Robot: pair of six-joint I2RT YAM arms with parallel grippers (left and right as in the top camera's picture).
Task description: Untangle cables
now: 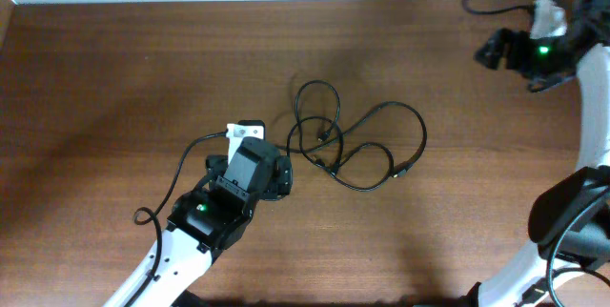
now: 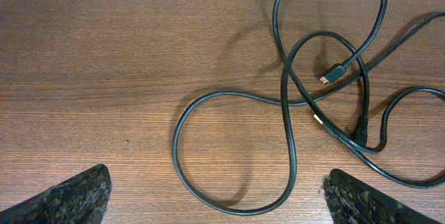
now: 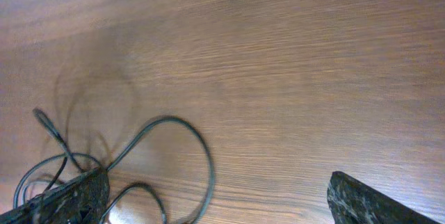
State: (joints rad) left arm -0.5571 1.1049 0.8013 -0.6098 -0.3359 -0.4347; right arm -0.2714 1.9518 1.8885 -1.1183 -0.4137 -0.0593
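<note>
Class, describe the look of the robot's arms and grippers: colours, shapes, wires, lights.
The left arm and right arm are white with black joints. The left gripper and right gripper are blocky, black, each with a green light and thick black wire. Fingers are black, rough-textured.

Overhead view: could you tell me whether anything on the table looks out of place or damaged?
The thin black cables lie tangled on the brown wooden table, loops crossing over one another with plug ends lying among them. No damage or spill shows.
</note>
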